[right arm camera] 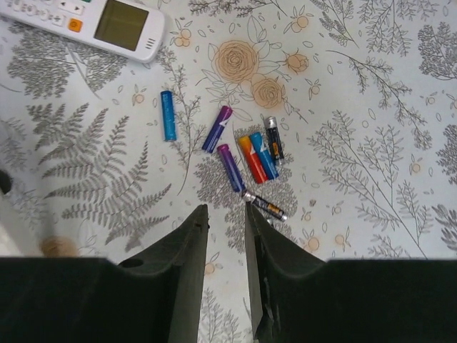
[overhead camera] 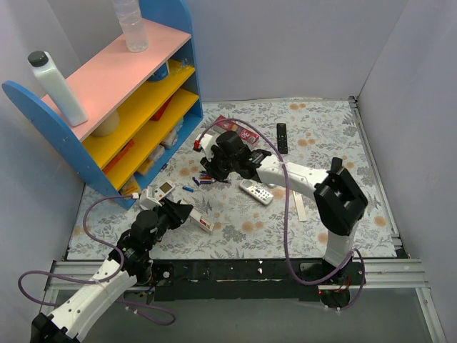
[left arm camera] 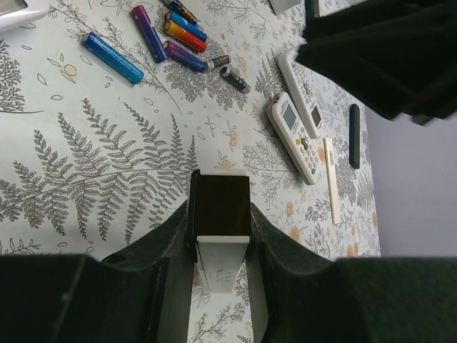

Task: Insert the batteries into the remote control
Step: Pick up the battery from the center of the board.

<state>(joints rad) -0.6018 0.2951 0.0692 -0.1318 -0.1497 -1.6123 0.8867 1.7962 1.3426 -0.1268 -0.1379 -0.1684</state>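
Note:
Several batteries (right arm camera: 250,158) with blue, purple, red and dark wraps lie loose on the floral cloth, one blue cell (right arm camera: 167,114) a little apart to the left; the cluster also shows as batteries (overhead camera: 203,180) and batteries (left arm camera: 178,36). My right gripper (right arm camera: 226,207) hangs just above them, open by a narrow gap with nothing between its fingers. Its right fingertip is close to a dark cell (right arm camera: 265,206). My left gripper (left arm camera: 221,193) is shut on the slim remote control (left arm camera: 222,264), whose dark end sticks out past the fingertips. It holds the remote control (overhead camera: 202,223) near the front left.
Two wider white remotes (overhead camera: 255,191) (overhead camera: 164,189) lie near the batteries. A black remote (overhead camera: 282,137), a red packet (overhead camera: 239,128) and a thin beige strip (overhead camera: 300,207) lie around them. The blue shelf (overhead camera: 121,107) stands at the back left.

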